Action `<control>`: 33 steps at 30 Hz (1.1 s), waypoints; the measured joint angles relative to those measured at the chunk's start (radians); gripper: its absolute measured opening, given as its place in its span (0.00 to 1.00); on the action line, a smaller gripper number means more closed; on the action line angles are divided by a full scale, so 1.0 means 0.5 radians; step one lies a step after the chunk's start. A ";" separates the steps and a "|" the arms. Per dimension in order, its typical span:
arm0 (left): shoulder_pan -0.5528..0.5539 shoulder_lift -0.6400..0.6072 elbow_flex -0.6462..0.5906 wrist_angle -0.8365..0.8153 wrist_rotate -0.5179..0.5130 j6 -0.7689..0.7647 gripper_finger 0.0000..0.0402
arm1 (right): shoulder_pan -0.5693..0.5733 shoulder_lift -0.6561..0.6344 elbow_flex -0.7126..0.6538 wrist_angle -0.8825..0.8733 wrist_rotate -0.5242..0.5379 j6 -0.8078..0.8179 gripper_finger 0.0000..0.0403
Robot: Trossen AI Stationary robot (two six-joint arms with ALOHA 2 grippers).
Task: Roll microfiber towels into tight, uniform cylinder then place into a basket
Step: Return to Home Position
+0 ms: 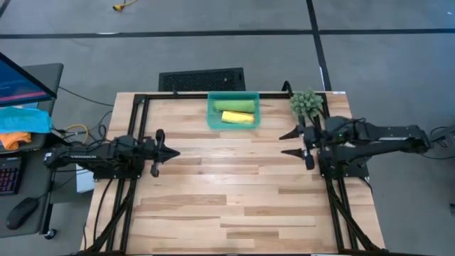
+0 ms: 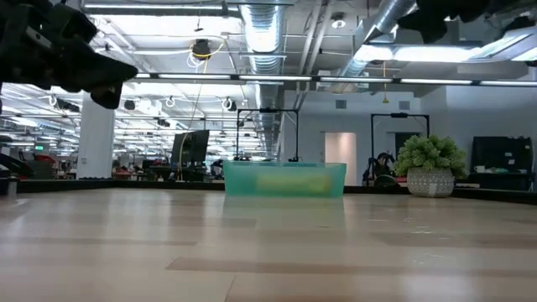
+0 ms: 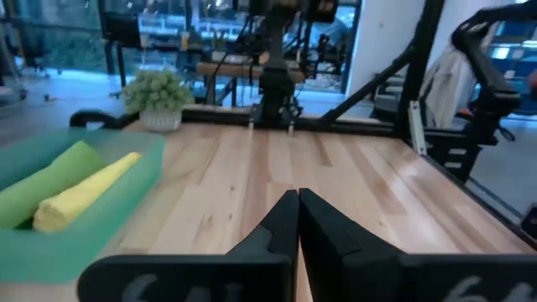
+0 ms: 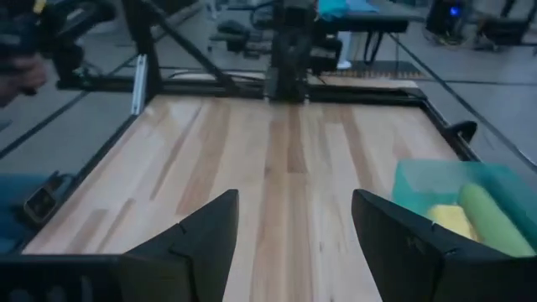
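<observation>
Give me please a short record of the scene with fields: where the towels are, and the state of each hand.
basket: teal, at far edge of the table
green towel: rolled, inside the basket
yellow towel: rolled, inside the basket, beside the green one
left hand: shut, empty, at the left side
right hand: open, empty, at the right side

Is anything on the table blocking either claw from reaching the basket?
Nothing visible. Only bare table separates the left gripper and the right gripper from the basket, where the green towel and yellow towel lie.
</observation>
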 joint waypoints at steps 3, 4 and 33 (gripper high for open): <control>-0.044 -0.085 -0.001 0.020 0.000 0.056 0.00 | 0.055 -0.133 -0.192 0.069 0.002 -0.027 0.63; -0.058 -0.112 -0.001 0.025 0.000 0.072 0.00 | 0.068 -0.185 -0.277 0.115 0.011 -0.007 0.63; -0.103 -0.249 -0.007 -0.115 -0.245 0.269 0.00 | -0.019 -1.226 -1.179 0.401 0.523 0.288 0.63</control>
